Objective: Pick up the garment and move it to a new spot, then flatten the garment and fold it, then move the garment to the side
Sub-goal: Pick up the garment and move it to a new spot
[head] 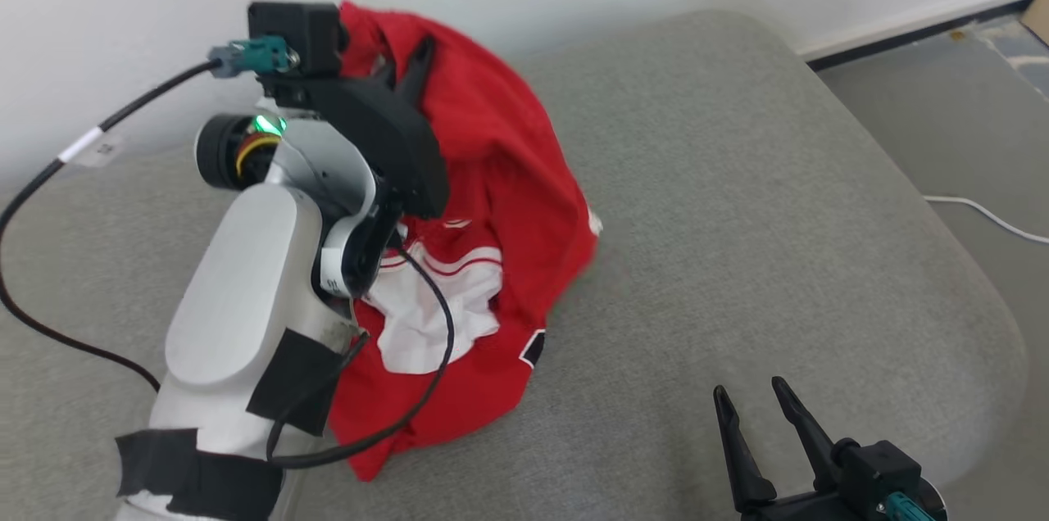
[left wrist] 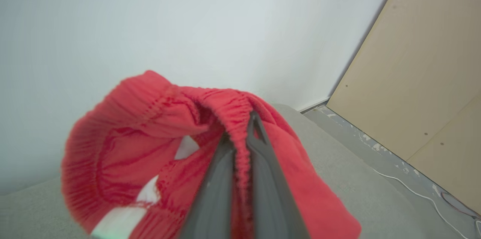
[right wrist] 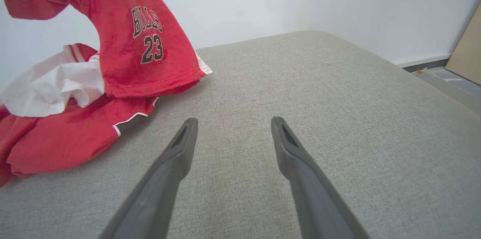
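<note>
**Grey woven-fabric cushion with rounded corners** point(head: 778, 177): the work surface, set against a white wall.

**Red soft-knit sports garment with white lining and black-and-white trim** point(head: 508, 177): it sits toward the cushion's left rear. A separate red garment is drawn up into a peak above it, and its own folds rest bunched on the fabric.

**Left gripper** point(left wrist: 242, 133): the two dark fingers are pressed close together on a gathered, ribbed red edge point(left wrist: 150, 92) of the raised garment. In the left wrist view the cloth drapes down on both sides of them.

**Right gripper** point(right wrist: 233, 122): the fingers are spread wide with nothing between them. It hangs low over the cushion's front right part, well apart from the garments.

**Black printed numeral "23"** point(right wrist: 152, 47): it marks one hanging panel, seen in the right wrist view.

**Handling:** the raised garment appears light, limp and not fragile. Held at one pinch, it will probably sag, swing and twist rather than keep any shape. The textured knit should resist slipping. The thick ribbed edge looks like the soundest place to hold, since thin single layers may pull free. For flattening, a second hold farther along that same edge would likely let the panels hang open.
</note>
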`<state>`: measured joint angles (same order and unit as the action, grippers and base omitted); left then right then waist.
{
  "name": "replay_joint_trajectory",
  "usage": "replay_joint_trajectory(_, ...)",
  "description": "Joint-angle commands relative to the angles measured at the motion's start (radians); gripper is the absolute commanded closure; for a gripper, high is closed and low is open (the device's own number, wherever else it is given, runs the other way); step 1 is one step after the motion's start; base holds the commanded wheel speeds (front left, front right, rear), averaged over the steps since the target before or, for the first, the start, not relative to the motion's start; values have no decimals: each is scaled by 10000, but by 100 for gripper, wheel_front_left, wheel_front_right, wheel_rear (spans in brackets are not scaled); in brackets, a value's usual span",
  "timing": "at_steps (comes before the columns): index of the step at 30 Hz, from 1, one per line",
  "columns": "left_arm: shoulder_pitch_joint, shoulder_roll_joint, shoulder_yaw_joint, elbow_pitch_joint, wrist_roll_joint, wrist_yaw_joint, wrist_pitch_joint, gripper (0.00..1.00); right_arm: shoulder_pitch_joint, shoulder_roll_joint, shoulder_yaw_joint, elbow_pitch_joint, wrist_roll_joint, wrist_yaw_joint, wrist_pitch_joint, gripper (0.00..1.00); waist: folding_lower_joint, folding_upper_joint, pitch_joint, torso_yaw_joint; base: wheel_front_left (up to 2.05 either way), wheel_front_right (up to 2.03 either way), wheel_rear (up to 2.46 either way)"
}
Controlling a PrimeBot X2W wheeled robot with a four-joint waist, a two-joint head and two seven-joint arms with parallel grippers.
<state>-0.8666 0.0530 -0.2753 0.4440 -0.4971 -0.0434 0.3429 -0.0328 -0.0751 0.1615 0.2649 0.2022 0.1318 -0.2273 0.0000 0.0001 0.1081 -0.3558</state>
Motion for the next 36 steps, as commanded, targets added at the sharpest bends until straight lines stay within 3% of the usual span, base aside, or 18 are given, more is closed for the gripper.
replay_joint_trajectory(1, -204, -15, 54, -102, -53, 94, -202, 100, 132, -52, 4, -55, 47, -22, 43, 0, 0, -1, -300, 357, 0, 0, 0)
replay_joint_trajectory(5, -474, -1, 73, -258, -179, 133, -465, 100, 246, -71, -50, -160, 72, -22, 99, 0, 0, -1, -564, 835, 0, 0, 0)
replay_joint_trajectory(14, -753, 1361, 576, -906, 46, 343, 83, 100, 554, 24, -1, -883, 122, -22, 217, 0, 0, -1, -770, 2388, 0, 0, 0)
replay_joint_trajectory(29, 367, 3676, 1990, -2146, 14, 595, 204, 100, 166, 17, 436, -2349, -279, -22, 769, 0, 0, -1, -160, 4551, 0, 0, 0)
replay_joint_trajectory(36, 938, 4081, 2495, -1982, -54, 657, -501, 100, -163, -285, 823, -2975, -368, -22, 1152, 0, 0, -1, 552, 5244, 0, 0, 0)
